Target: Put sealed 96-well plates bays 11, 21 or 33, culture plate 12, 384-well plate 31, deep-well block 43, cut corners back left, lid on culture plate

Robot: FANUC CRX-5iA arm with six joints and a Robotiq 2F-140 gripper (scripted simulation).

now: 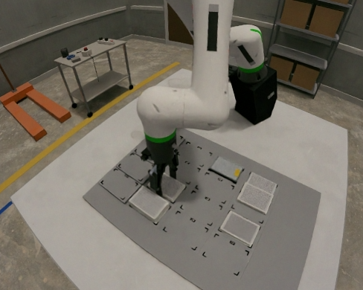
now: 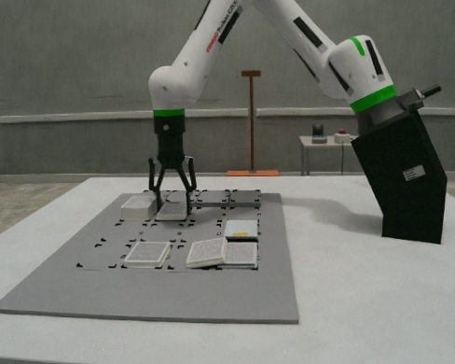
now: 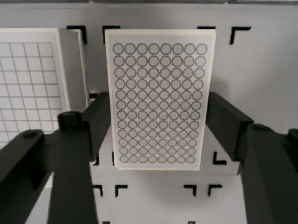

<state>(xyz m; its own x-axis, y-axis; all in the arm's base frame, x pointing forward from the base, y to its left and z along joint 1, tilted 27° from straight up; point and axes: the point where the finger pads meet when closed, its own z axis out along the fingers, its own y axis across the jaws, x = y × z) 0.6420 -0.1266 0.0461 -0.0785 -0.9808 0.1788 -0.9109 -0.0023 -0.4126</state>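
Observation:
My gripper [image 1: 166, 183] [image 2: 172, 207] [image 3: 158, 106] is shut on a sealed 96-well plate [image 1: 176, 188] [image 2: 172, 213] [image 3: 159, 70], gripping its two long sides, low over a bay on the grey deck [image 1: 286, 223] [image 2: 172, 299]. A taller white deep-well block [image 1: 149, 204] [image 2: 138, 206] [image 3: 30, 85] with a square grid top stands in the bay right beside it. Another white plate [image 1: 240, 227] [image 2: 147, 253] lies flat in a bay. A white plate [image 1: 255, 198] [image 2: 207, 252] lies tilted, one edge on a neighbouring plate [image 1: 262, 183] [image 2: 240, 254]. A grey plate with a yellow mark [image 1: 226, 167] [image 2: 241, 229] lies flat.
The raised grey bays [image 1: 131, 167] [image 2: 227, 197] run along one deck edge. The arm's black base [image 1: 256, 97] [image 2: 405, 187] stands on the white table [image 1: 304, 141]. A cart [image 1: 92, 71], an orange frame and shelves stand on the floor around.

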